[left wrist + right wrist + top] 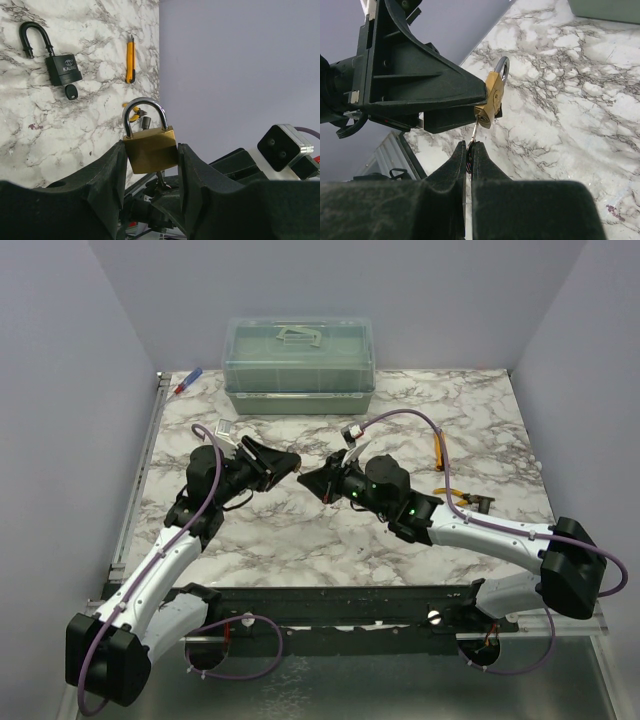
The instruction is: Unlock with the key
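Brass padlock (pixel 150 150) was seen clamped between the fingers of the left gripper (pixel 150 156), held off the marble table (pixel 300 540), shackle and keyway end pointing sideways. In the left wrist view both shackle legs met the body.

The right gripper (pixel 469 147) was closed, its fingers pressed together on the dark head of the key (pixel 474 131). The thin blade was pointed roughly level at the keyway end of the brass padlock and its tip was seen at the keyway. How deep it was seated could not be told. In the top view the two grippers (pixel 290 465) (pixel 312 480) were seen tip to tip over the middle of the table, with the lock and key too small to make out there.

A black padlock (pixel 64 70) was lying flat on the table with its shackle open, and a second key (pixel 71 92) with a black head was seen at its lower end. A yellow utility knife (pixel 130 62) was lying well beside it. Yellow-handled pliers (pixel 468 502) were near the right arm. A clear storage box (pixel 300 365) with a green tint was set at the far edge.
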You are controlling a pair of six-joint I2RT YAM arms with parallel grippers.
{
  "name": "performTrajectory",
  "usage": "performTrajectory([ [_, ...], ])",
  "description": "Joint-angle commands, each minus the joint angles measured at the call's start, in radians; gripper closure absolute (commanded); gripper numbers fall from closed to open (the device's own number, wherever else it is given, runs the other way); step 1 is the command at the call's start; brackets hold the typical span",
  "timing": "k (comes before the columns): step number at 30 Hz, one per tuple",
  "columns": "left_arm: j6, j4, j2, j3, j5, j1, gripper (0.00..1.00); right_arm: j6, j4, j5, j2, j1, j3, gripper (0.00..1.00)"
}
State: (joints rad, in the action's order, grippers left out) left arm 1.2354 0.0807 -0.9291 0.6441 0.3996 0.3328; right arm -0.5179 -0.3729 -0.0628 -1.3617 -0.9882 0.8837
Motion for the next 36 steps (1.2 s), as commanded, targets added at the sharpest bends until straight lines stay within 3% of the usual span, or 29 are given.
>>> performTrajectory([
  [1, 0.016, 0.043, 0.032, -0.010, -0.023, -0.006, 1.00, 0.006, -0.003, -0.012, -0.008, 0.002, 0.020, 1.00],
  [36, 0.033, 0.138, 0.087, -0.069, -0.034, -0.005, 1.00, -0.051, -0.033, -0.011, -0.046, 0.021, 0.056, 1.00],
])
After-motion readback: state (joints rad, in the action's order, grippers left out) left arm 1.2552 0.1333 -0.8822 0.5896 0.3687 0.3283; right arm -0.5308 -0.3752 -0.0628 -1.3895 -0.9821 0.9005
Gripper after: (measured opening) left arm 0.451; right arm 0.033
